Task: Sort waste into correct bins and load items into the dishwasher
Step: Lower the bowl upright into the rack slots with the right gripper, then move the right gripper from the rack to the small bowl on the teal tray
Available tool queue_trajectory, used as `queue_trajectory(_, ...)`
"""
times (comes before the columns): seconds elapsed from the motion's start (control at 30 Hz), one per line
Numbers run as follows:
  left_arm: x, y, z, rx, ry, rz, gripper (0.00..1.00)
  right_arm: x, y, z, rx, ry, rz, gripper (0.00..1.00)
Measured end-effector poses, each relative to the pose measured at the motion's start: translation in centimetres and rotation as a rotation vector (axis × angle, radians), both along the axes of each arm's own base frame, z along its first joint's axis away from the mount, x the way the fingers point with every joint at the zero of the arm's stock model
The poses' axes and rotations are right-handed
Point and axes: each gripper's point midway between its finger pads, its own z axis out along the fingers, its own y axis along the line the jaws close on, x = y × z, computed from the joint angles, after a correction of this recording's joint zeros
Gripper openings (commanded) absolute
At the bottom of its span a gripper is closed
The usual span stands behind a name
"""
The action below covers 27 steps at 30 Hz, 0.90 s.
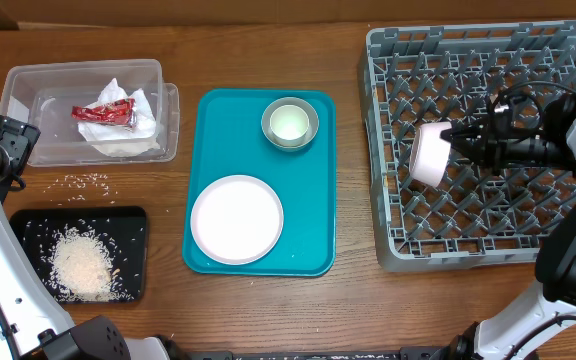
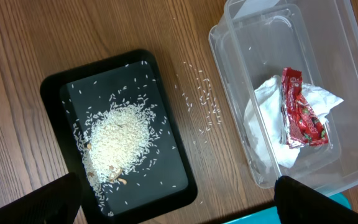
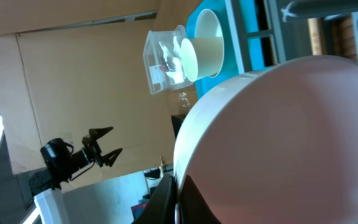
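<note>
Most of the waste looked sorted to me: napkins (image 1: 133, 140) and red wrapper (image 1: 103, 112) lay in the clear tub (image 1: 28, 80) left of the teal tray (image 1: 208, 180), and rice (image 1: 80, 265) filled the black tray (image 1: 28, 225) on that same side, with only a scatter of loose grains (image 1: 86, 181) on the table (image 1: 348, 300) there. Right of the teal tray, my right gripper (image 1: 458, 148) was clenched on the small white bowl (image 1: 428, 155), tipped sideways over the otherwise bare dish rack (image 1: 388, 45), while the left gripper (image 2: 176, 205) hung released, well left of it. The white plate (image 1: 236, 218) and grey bowl (image 1: 268, 118), a white cup (image 1: 289, 124) seemingly nested inside, waited on the teal tray, unobstructed.
</note>
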Motion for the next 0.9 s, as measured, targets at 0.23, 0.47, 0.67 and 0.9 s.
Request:
queue_trajectory(0.23,0.0,0.0,0.0,0.0,0.0,0.0,1.0,-0.9,-1.3,-1.4,-0.094,0.059,0.009,0.19)
queue_trajectory(0.47,0.0,0.0,0.0,0.0,0.0,0.0,1.0,-0.7,-3.8,-1.7,-0.261,0.119,-0.003,0.19)
queue_trajectory(0.67,0.0,0.0,0.0,0.0,0.0,0.0,1.0,-0.5,-7.2,-1.9,-0.481,0.221,-0.057,0.25)
queue_trajectory(0.9,0.0,0.0,0.0,0.0,0.0,0.0,1.0,-2.2,-9.3,0.1,-0.666,0.306,-0.113,0.25)
